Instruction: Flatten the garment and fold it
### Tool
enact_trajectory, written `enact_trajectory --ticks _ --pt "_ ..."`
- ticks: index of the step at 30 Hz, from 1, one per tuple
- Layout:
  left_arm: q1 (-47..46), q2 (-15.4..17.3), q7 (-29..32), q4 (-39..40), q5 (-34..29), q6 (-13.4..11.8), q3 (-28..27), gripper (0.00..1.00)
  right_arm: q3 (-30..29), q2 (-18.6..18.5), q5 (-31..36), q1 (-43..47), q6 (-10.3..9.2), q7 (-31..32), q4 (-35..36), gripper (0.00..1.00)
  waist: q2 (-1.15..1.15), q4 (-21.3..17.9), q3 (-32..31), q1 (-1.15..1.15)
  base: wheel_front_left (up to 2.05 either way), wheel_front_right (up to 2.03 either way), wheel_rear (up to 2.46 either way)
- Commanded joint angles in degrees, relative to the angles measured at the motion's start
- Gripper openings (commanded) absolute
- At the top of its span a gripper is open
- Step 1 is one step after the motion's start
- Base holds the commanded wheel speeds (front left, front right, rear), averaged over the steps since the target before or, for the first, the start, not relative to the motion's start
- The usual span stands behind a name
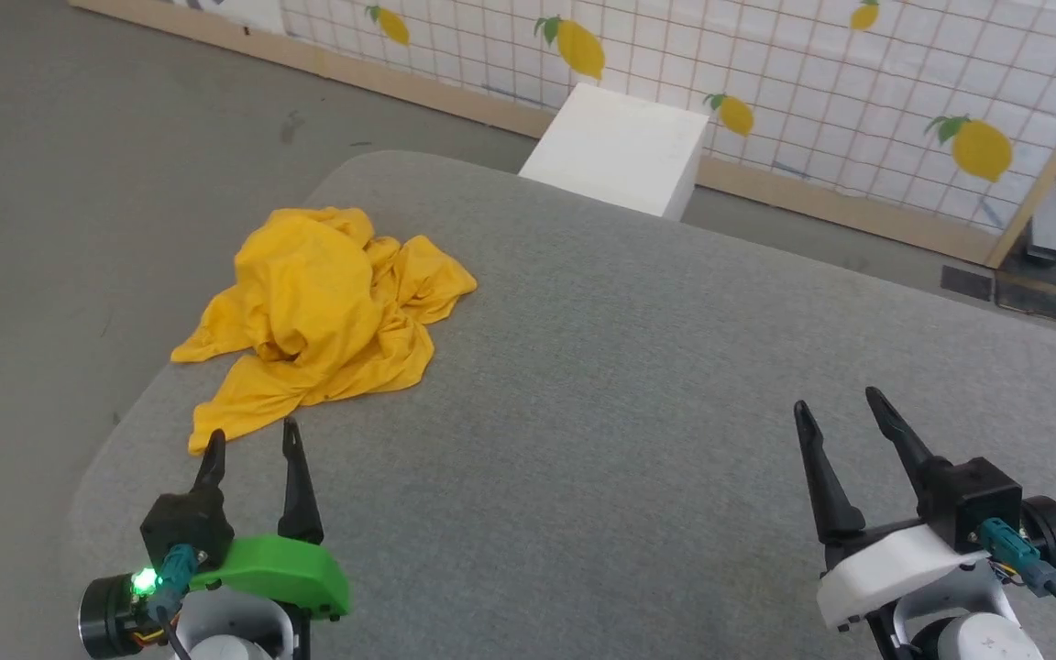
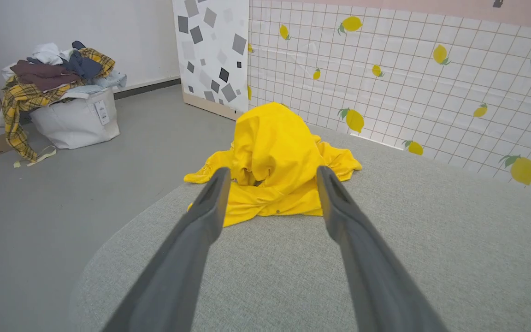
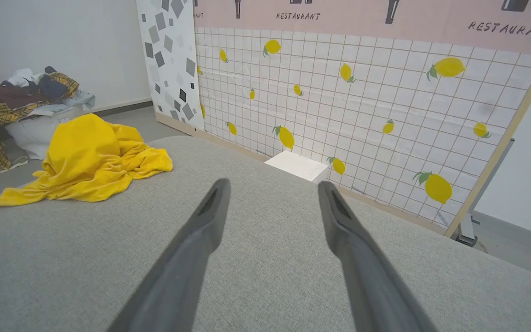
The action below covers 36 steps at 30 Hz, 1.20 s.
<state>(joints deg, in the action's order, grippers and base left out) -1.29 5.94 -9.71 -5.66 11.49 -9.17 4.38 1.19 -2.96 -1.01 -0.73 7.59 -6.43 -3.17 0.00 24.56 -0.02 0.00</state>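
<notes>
Grey woven cloth covers the wide padded surface [image 1: 638, 385], and the garment [image 1: 317, 312] lies on it as a crumpled heap of plain yellow folds at the far left corner, one flap reaching the left edge. The heap's longer run goes from a narrow tail [image 1: 239, 408] nearest the robot up and away to the bunched part. The left hand [image 1: 252, 431] sits straight before that tail, its two dark fingers spread wide and empty, tips hovering well clear of the cloth; they do not touch it. In the left wrist view the heap stands squarely between the fingers. The right hand [image 1: 836, 401], also spread and empty, hovers well apart over bare surface to the right. By my judgement the left arm is the nearer one, and its reach is forward, along the tail
</notes>
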Motion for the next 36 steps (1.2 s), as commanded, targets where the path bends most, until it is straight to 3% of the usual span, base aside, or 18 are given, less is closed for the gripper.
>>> enact_trajectory --ticks 1,36 --pt "-0.63 0.39 -0.63 -0.24 0.52 -0.59 0.18 1.00 -0.01 0.05 -0.20 -0.28 -0.06 -0.57 -0.19 1.00 0.00 0.81 0.26 0.00 0.00 0.00 0.00" --pt "-0.97 0.94 -4.74 -3.35 4.16 -3.79 1.12 1.00 0.99 0.08 -0.78 -0.18 -0.09 -3.06 -1.66 1.00 0.00 10.40 0.14 0.00 0.00 0.00 0.00"
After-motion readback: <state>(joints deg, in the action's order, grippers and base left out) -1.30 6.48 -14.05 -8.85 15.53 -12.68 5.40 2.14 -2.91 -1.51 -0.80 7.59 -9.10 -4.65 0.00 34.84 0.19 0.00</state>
